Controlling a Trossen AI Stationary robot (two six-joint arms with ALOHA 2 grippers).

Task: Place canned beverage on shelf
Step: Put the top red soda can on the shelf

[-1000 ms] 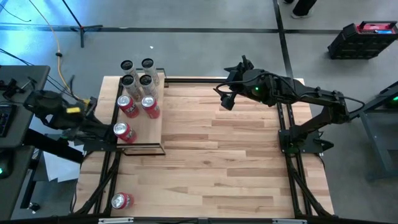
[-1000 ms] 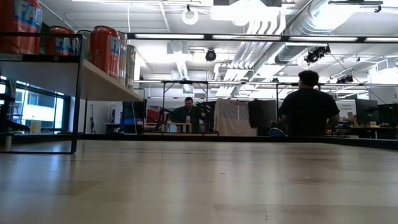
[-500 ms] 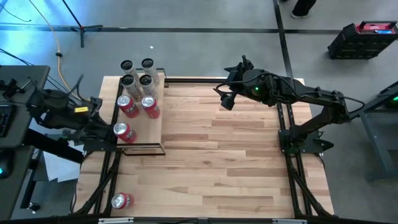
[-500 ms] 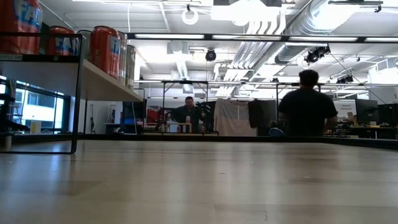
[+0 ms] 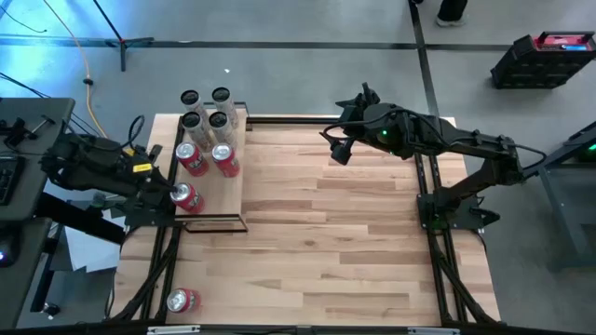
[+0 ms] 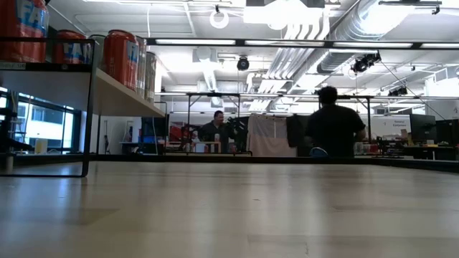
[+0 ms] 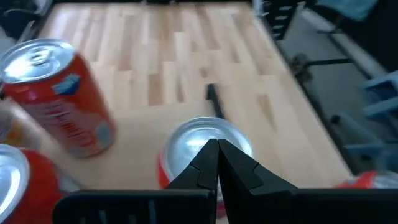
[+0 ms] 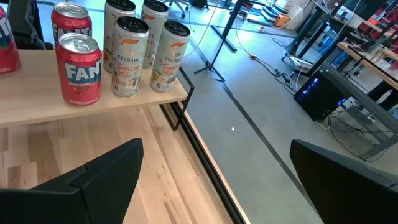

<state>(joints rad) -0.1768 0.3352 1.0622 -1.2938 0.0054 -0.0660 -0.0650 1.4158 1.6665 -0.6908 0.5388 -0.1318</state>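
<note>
The left gripper [image 7: 217,163] is hovering with jaws pressed together, empty, directly over the silver lid of a red can [image 7: 202,155] standing on the shelf [image 5: 228,191] near its front edge. The right gripper [image 5: 337,140] is waiting spread wide above bare table [image 5: 354,242]

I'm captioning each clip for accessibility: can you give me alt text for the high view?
From above, the left tool, shut, sits at a red can on the shelf, where six more cans stand. The right tool hangs open over the table's far edge, and another red can stands near the table's front left corner.
</note>
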